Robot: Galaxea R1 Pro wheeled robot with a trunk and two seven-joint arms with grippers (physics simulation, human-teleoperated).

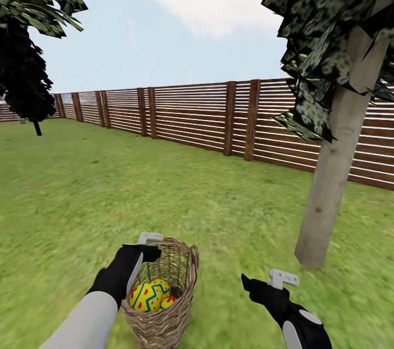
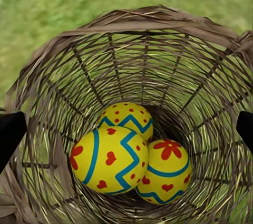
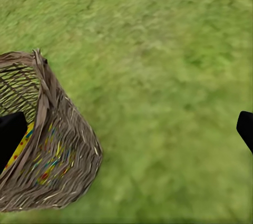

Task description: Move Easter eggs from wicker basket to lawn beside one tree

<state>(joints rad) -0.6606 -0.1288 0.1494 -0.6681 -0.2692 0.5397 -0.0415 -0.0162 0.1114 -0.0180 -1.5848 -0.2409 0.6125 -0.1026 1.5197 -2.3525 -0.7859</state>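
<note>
left gripper (image 1: pixel 146 250) jaws wide over wicker basket (image 2: pixel 158 21); three easter eggs (image 2: pixel 108 159) below, rear egg half hidden. right gripper (image 1: pixel 262 282) jaws wide, empty.

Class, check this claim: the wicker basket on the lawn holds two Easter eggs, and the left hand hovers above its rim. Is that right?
Not quite. The wicker basket holds three Easter eggs, not two; the left wrist view looks straight down on all three. The rest stands: the basket sits on the lawn with the left hand above its rim.

The three Easter eggs (image 2: pixel 129 155) are bright yellow with red flowers and blue zigzag bands; the wicker basket (image 2: pixel 158 29) is brown, the lawn (image 1: pixel 164 184) green.
</note>
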